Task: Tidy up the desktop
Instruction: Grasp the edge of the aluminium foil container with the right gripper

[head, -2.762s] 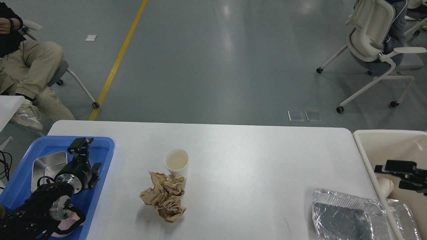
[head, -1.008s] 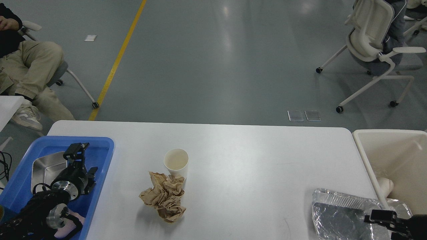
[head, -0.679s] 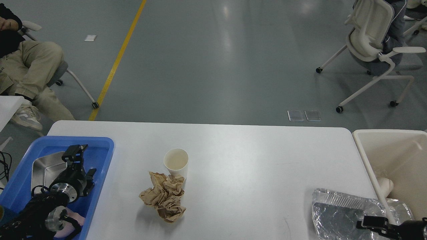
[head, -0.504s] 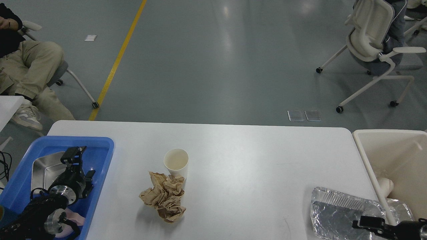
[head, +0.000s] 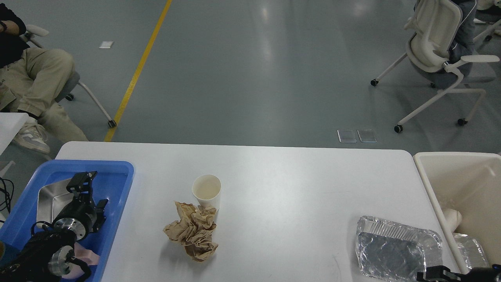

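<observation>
The white desktop [head: 293,188] holds an upright paper cup [head: 206,190], a crumpled brown paper wad [head: 192,231] touching the cup's front, and a foil tray [head: 395,250] at the front right. My left gripper [head: 81,181] hovers over the blue tray [head: 124,172], above a steel dish [head: 49,197]; its fingers are dark and I cannot tell them apart. My right gripper [head: 434,275] barely shows at the bottom edge, just in front of the foil tray; I cannot tell whether it touches or grips the tray.
A cream bin [head: 426,184] stands off the table's right end, with a white cup [head: 452,217] and a foil piece [head: 471,250] inside. A pink item [head: 87,250] lies in the blue tray. A seated person [head: 35,78] and an office chair [head: 438,47] are beyond the table.
My right arm left the bin and dropped to the bottom edge by the foil tray, which slid left. My left gripper drifted left over the blue tray.
</observation>
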`<action>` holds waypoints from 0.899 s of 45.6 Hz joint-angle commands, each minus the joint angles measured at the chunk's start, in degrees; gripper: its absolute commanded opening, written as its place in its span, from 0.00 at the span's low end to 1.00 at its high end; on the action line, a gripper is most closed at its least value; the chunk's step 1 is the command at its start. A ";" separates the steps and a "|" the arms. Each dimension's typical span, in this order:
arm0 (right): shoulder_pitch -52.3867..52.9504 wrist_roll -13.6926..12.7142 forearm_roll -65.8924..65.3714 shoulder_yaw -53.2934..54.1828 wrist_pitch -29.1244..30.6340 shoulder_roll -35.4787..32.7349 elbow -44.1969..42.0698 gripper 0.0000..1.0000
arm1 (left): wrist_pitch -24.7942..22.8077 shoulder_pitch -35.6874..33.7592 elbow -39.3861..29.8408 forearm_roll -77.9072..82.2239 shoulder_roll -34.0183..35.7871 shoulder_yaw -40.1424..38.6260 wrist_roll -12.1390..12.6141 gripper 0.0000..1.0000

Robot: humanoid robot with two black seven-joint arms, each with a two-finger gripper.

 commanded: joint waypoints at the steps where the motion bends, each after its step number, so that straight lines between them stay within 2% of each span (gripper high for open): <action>1: 0.09 0.03 0.04 -0.18 -0.04 0.75 -0.95 0.23 | 0.00 0.00 0.00 0.00 0.11 -0.05 0.00 0.97; 14: 1.14 0.12 0.04 -0.35 -0.04 1.89 -2.09 0.19 | 0.00 0.44 0.00 0.00 0.20 0.04 -0.79 0.97; 18: 1.15 0.12 0.04 -0.53 -0.04 2.33 -2.09 0.11 | 0.00 0.61 0.00 0.00 0.29 -0.05 -0.88 0.97; 21: 1.41 0.21 0.04 -1.49 -0.12 2.33 -2.09 0.00 | -0.18 0.79 0.00 0.00 0.73 -0.05 -0.88 0.97; 24: 1.85 0.38 0.03 -2.37 -0.21 2.33 -2.18 0.00 | -0.18 0.79 0.00 0.00 0.90 -0.05 -0.88 0.97; 32: 2.81 3.81 -0.23 -3.87 -1.18 2.33 -2.18 0.00 | -0.18 0.70 0.00 0.00 0.99 -0.05 -0.88 0.97; 41: 5.97 4.25 0.12 -3.78 -2.67 2.07 -1.66 0.00 | -0.18 0.70 0.00 0.00 1.34 -0.05 -0.88 0.97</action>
